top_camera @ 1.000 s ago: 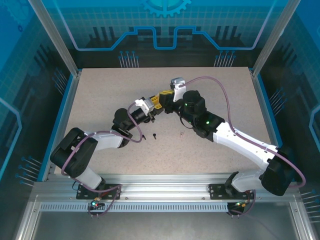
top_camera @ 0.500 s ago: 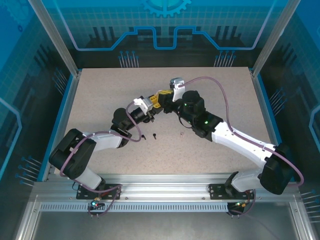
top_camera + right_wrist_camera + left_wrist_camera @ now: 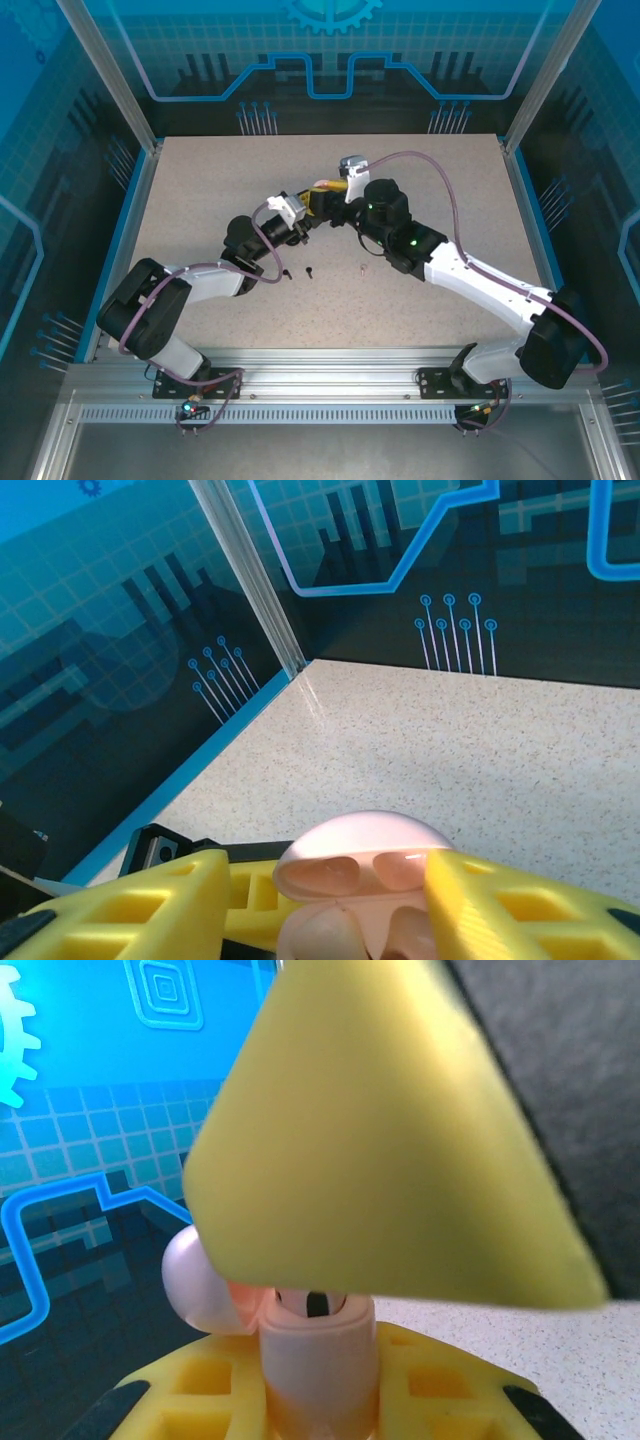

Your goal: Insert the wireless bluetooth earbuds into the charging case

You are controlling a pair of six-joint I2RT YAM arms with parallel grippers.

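- Pinching the glossy pale pink round charging case [image 3: 318, 1370], the left pincer [image 3: 320, 1325] is pressed together on it.
- Right pincer [image 3: 325, 880]: latticed yellow fingers [image 3: 130, 905] spread either side of the open case.
- A tiny black stemmed earbud [image 3: 310, 271] and a pale pink earbud [image 3: 363, 268] lie at six o'clock of both pincers, on the speckled beige tabletop [image 3: 200, 180].

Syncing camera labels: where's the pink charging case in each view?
Top external: pink charging case, a small speck slightly above picture centre.
Left wrist: bottom centre, close up.
Right wrist: bottom centre, lid open.
Shared landmark: speckled tabletop.
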